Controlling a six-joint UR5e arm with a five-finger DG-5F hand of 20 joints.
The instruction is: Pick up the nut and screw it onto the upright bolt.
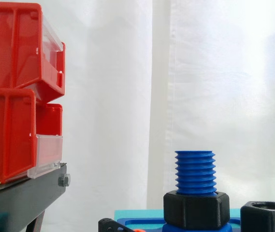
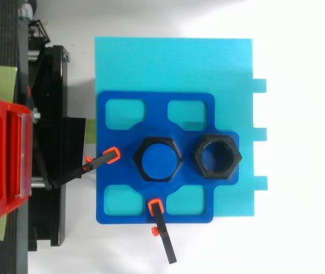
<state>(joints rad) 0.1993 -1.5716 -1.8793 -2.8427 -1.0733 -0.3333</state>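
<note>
You are looking at a loose black hexagonal plastic nut [image 2: 217, 156] that is lying flat, hole upward, on the dark blue fixture plate [image 2: 156, 103]. It is sitting just beside the upright blue threaded plastic bolt [image 1: 195, 171], apart from it. A second black hexagonal collar [image 1: 196, 209] is already sitting round the foot of that bolt, low against the plate and leaving most of the thread bare above it.

Judging from this, you are facing the task with its main steps not yet done. The loose nut is waiting to be lifted, carried over the bolt's top, set square on the thread and turned down. Whether the low collar is a nut screwed on or part of the fixture, you cannot tell. Nor can you tell how the hand's fingers are standing; nothing is gripping the nut.

The plate is resting on a cyan sheet [image 2: 173, 63] on the white table [image 2: 299, 228]. Two black clamps with orange tips [image 2: 96, 164] are pinning its edges, and the red bins [image 1: 11, 96] on their black stand [image 1: 21, 198] are standing off to one side.
</note>
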